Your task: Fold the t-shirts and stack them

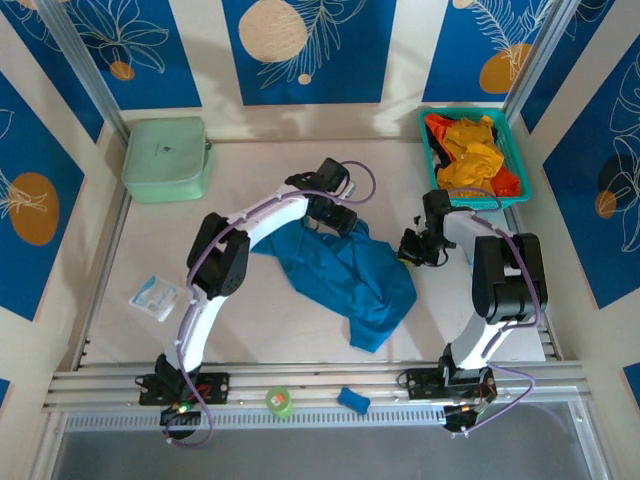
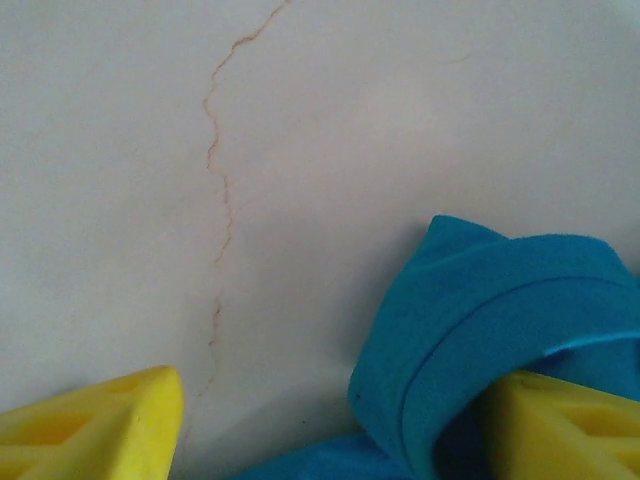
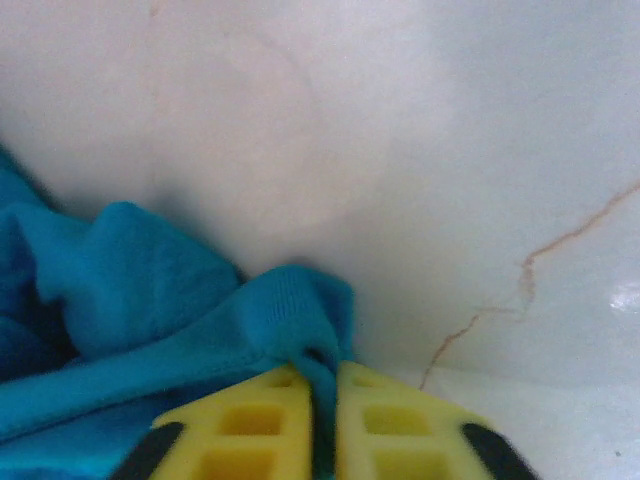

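Now our clenched right gripper pinches the blue t-shirt, which bunches to its left. Our left gripper stands spread, with cloth against one finger. The mark on the mint case is too small to read.

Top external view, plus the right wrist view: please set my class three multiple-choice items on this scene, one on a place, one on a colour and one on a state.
1. Where on the table is the teal basket?
A. near left corner
B. far right corner
C. centre, between the arms

2. What colour is the t-shirt lying between the arms?
A. red
B. green
C. blue

3. On the right gripper, the jaws are:
A. wide open over bare table
B. shut on the t-shirt's cloth
C. shut on the basket's rim

Answers:
1 B: the top view shows the basket at the far right.
2 C: the crumpled cloth is solid blue.
3 B: the right wrist view shows blue cloth pinched between the closed jaws.
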